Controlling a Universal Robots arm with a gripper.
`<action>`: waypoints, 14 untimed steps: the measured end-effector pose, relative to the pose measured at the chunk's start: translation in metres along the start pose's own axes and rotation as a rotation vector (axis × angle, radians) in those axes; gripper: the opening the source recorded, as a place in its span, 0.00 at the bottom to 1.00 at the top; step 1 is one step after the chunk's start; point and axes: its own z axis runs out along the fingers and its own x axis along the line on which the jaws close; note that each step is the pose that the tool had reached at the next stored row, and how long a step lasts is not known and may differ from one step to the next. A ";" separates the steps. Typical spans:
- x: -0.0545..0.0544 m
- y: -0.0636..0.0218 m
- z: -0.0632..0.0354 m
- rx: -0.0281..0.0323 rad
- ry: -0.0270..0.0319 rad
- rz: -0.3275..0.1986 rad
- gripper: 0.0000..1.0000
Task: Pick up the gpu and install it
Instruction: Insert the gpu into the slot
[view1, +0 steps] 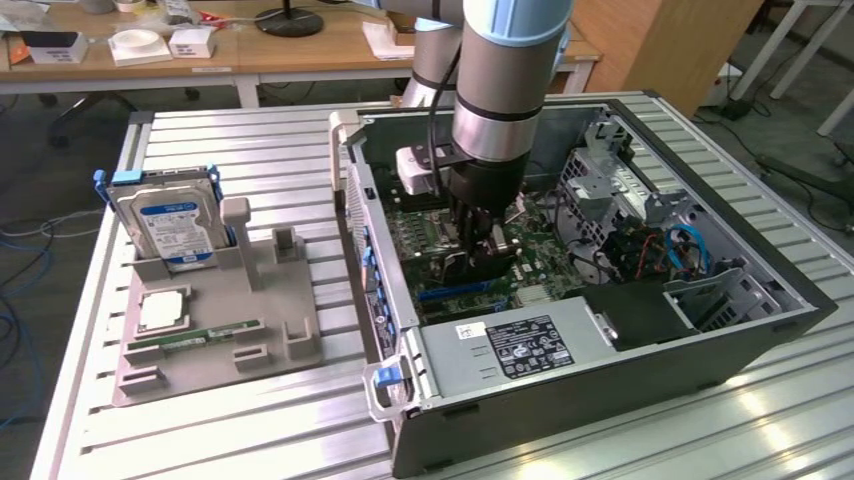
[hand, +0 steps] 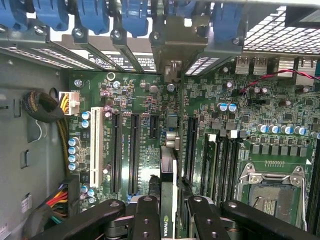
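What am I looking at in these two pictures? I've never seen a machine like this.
The grey tube is a robot arm, a jointed machine ending in a gripper, its two-fingered hand. One picture comes from a camera off to the side. The other comes from a camera on the arm's wrist, looking into an open computer case lying on a metal table. Beside the case, a grey tray holds a hard drive and a memory stick. The gripper is inside the case, clamped on the gpu, a graphics card seen edge-on over the green motherboard.
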 end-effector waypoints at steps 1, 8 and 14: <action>0.000 0.0000 0.0001 0.0000 0.0001 0.000 0.26; 0.000 0.0005 0.0022 0.0000 0.0001 0.000 0.26; 0.000 0.0005 0.0023 0.0000 0.0000 0.001 0.26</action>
